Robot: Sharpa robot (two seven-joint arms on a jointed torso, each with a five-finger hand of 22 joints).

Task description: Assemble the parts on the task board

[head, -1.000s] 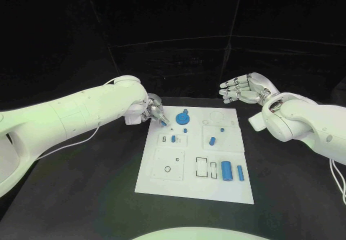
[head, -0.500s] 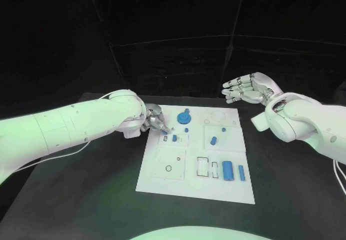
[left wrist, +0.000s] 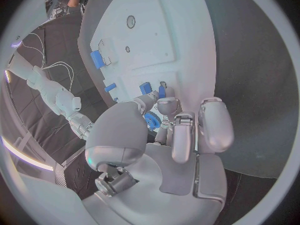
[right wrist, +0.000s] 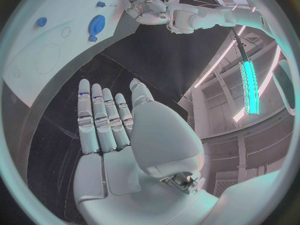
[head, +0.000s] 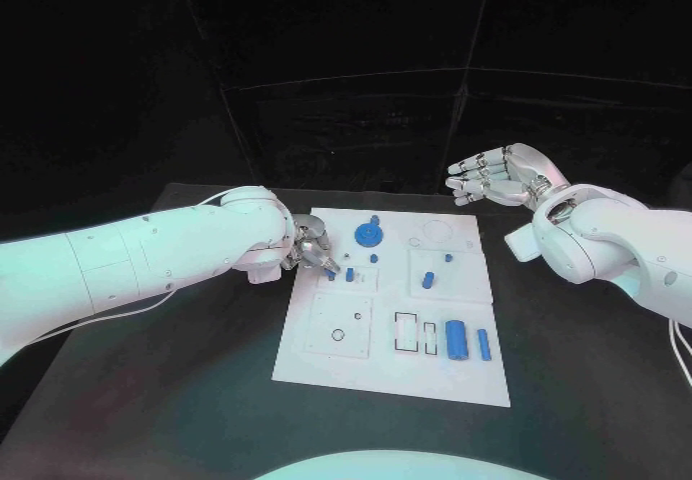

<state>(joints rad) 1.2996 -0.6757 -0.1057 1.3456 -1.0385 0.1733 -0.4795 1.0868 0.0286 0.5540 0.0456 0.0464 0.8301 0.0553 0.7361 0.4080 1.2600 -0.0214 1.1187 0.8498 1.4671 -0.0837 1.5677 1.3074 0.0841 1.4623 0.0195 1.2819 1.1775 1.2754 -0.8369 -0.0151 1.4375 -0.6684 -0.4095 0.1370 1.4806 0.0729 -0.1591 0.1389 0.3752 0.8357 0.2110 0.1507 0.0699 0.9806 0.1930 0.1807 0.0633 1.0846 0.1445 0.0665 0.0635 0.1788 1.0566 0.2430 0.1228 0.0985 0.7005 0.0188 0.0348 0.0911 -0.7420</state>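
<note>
The white task board [head: 325,365] lies in the middle of the black table. My left hand [head: 307,250] hovers at the board's left edge and pinches a small blue part [head: 330,271] at its fingertips, low over the small slots there. In the left wrist view the hand [left wrist: 169,135] holds that part [left wrist: 162,91] just above the board [left wrist: 150,40]. A round blue gear [head: 369,236] stands near the far edge. My right hand [head: 495,176] is raised beyond the board's far right corner, its palm [right wrist: 106,130] flat, fingers straight, holding nothing.
A short blue peg [head: 349,274] stands beside the held part. Other blue pieces sit at mid-board [head: 427,281], and two blue cylinders [head: 456,340] lie near the right edge. Black table surrounds the board on all sides.
My left hand has moved along the board's left edge toward me, carrying the small blue part with it. The right hand has barely shifted.
</note>
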